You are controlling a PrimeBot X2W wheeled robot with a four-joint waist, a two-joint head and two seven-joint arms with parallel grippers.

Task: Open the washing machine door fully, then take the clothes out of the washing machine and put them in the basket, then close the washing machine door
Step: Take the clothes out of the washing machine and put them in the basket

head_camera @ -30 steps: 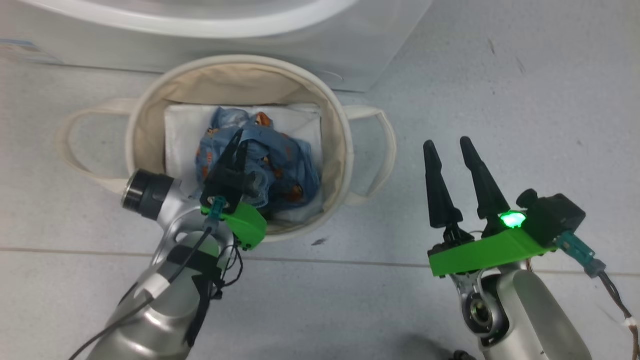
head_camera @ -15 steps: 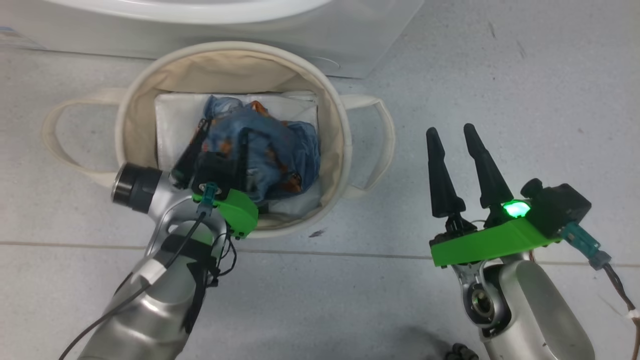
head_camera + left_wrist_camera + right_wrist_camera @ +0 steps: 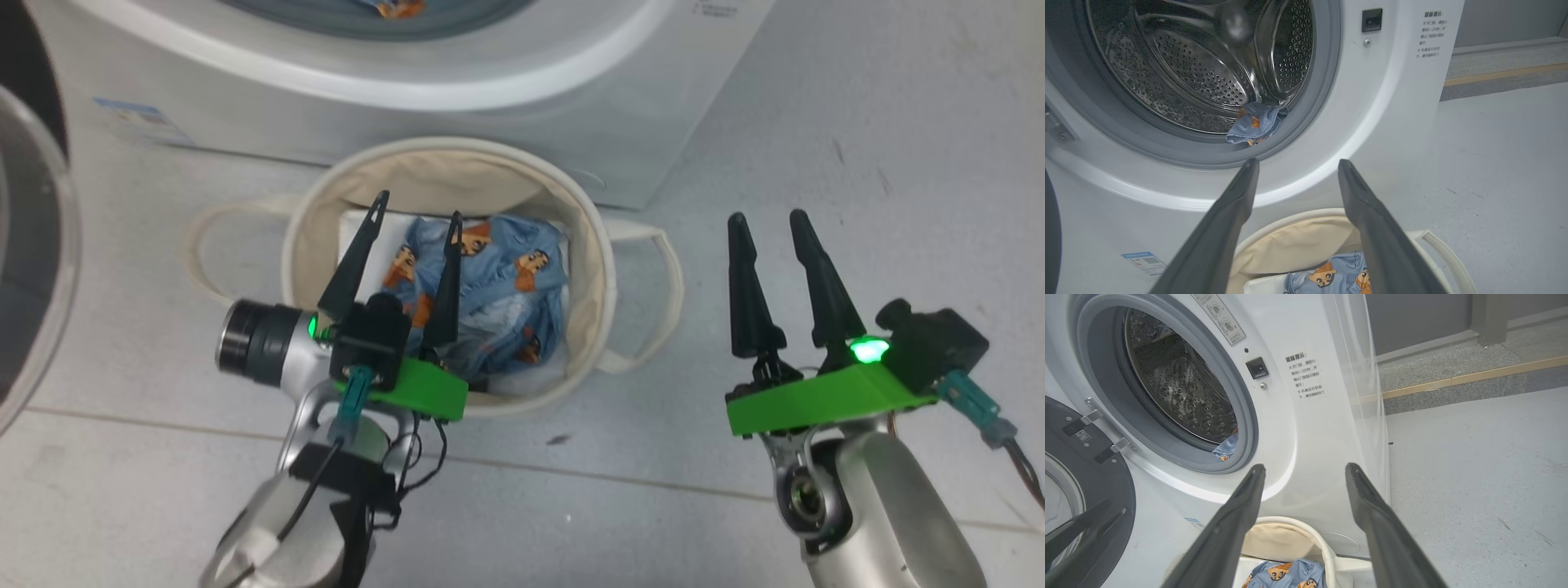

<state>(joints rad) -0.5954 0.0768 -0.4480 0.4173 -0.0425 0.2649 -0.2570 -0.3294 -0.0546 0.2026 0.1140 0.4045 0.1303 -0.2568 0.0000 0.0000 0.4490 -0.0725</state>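
Observation:
The cream basket (image 3: 314, 212) stands on the floor in front of the white washing machine (image 3: 571, 106). Blue cartoon-print clothes (image 3: 506, 278) lie in it on a white sheet. My left gripper (image 3: 417, 210) hovers open over the basket's near side, nothing between its fingers. My right gripper (image 3: 766, 216) is open and empty over the floor to the basket's right. Another piece of the clothes (image 3: 1257, 126) lies at the lower lip of the drum mouth (image 3: 1310, 122), also seen as clothes (image 3: 1229, 447). The washing machine door (image 3: 1086, 477) stands swung open at the left.
The open door's black rim and glass (image 3: 24, 245) reach into the left edge of the head view. Grey floor (image 3: 857, 122) lies open to the right of the machine. A raised kerb with a yellow strip (image 3: 1474, 379) runs behind the machine.
My left gripper has opened and let go of the clothes, which now lie in the basket, and it has lifted above them. The head camera has tilted up. The right arm has risen a little.

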